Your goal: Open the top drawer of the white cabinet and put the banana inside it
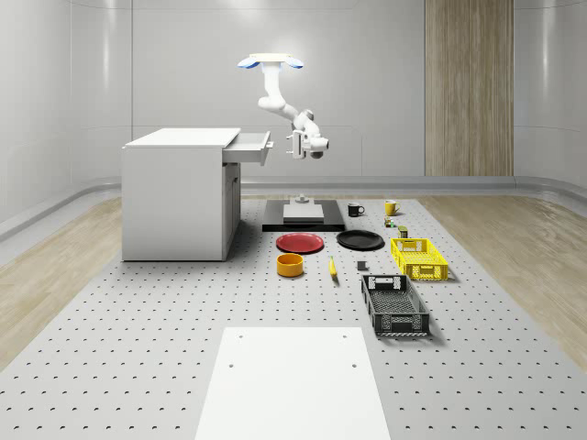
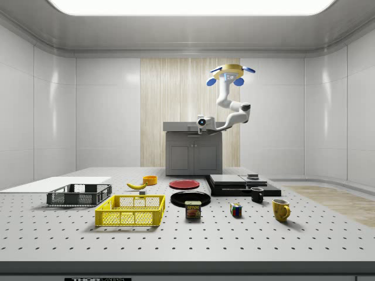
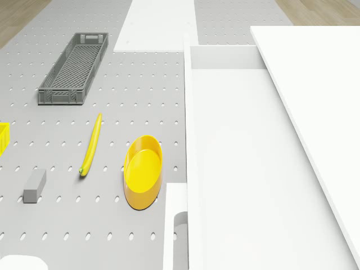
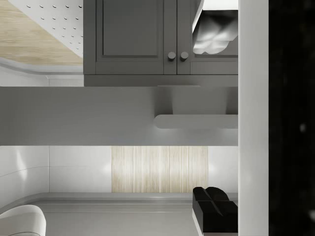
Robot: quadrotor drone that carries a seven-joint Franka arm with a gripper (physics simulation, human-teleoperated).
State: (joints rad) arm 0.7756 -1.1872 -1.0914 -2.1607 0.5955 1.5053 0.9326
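Grey perforated surface (image 1: 138, 348) stretches across a pale-walled room, with the white cabinet (image 1: 179, 197) standing on it and its top drawer (image 1: 249, 147) pulled out. Above the drawer's front hovers the drone (image 1: 271, 62), its arm bent down so that the pincer (image 1: 295, 147) hangs just beside the drawer front – whether it is clenched or released I cannot tell. Well below and apart, the banana (image 3: 91, 144) lies flat on the surface – beside a yellow bowl (image 3: 143, 179), near the red plate (image 1: 301, 243) and a grey crate (image 3: 75, 67)
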